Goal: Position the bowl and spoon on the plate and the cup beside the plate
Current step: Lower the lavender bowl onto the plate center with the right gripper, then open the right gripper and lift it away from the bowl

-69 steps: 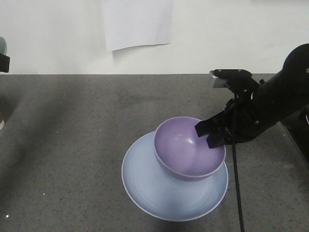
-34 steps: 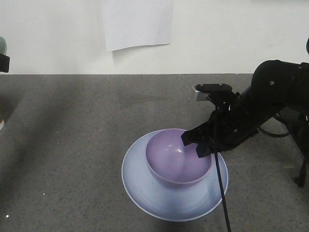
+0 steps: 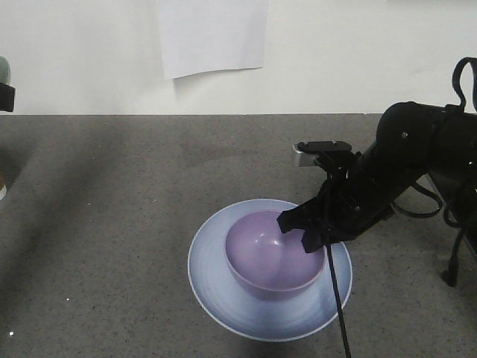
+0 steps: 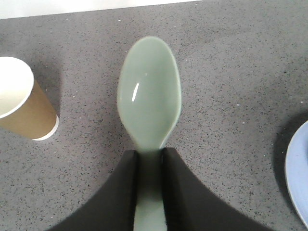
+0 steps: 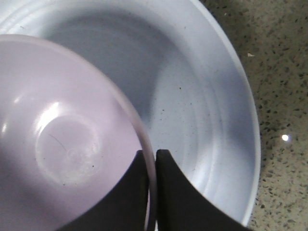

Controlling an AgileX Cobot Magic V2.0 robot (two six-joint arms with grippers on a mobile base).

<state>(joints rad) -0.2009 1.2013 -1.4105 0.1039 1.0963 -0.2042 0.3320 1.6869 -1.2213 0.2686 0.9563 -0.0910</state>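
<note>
There is one of each thing: one bowl [image 3: 274,257], one plate [image 3: 216,287], one spoon [image 4: 149,103] and one cup [image 4: 21,103]. Two grippers are at work.

The purple bowl sits upright inside the pale blue plate, a little right of its middle, on the near part of the grey speckled table [image 3: 112,194]. The right gripper [image 3: 302,227] comes in from the right and is closed on the bowl's right rim. The right wrist view shows one finger [image 5: 137,192] inside the rim and the other outside it. Whether the bowl's base rests fully on the plate cannot be told.

The left gripper [image 4: 149,159] is clamped on the handle of the mint-green spoon. The spoon's scoop faces up and is held above the bare table, well left of the plate. The brown cup stands upright on the table just left of the spoon, its white inside showing. Its side is brown with a white band at the base. Only an edge of the plate shows at the right of the left wrist view.

One plain white sheet of paper [image 3: 212,33] hangs on the far wall.
</note>
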